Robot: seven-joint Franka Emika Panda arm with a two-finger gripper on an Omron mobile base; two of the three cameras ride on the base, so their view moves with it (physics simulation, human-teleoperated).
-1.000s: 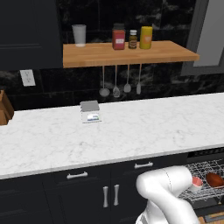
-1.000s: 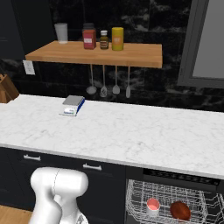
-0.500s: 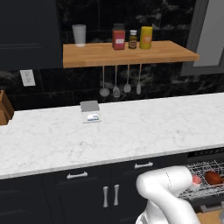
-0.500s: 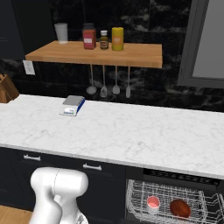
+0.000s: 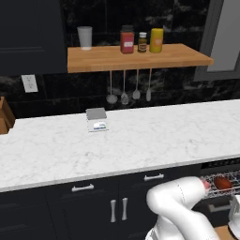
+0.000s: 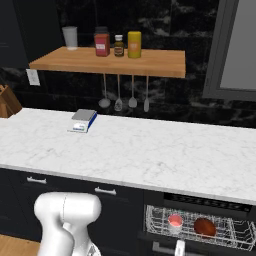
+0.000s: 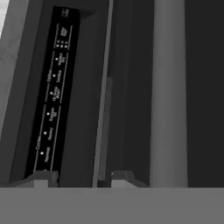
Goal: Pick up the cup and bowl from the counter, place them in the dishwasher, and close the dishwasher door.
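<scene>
Close before my hand camera, the end effector (image 7: 76,178) points its two dark fingertips at the dishwasher's dark control strip with white lettering (image 7: 52,94); I cannot tell whether it is released or clenched. Below the long white marble counter (image 6: 150,155), the silvery wire rack (image 6: 200,227) stands drawn out, carrying a small pink cup (image 6: 175,221) and a reddish-brown bowl (image 6: 205,226) side by side. Farther back, a small white and blue box with a grey top rests on the counter.

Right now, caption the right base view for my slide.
Cup and bowl sit in the open dishwasher rack beneath the marble counter.
</scene>
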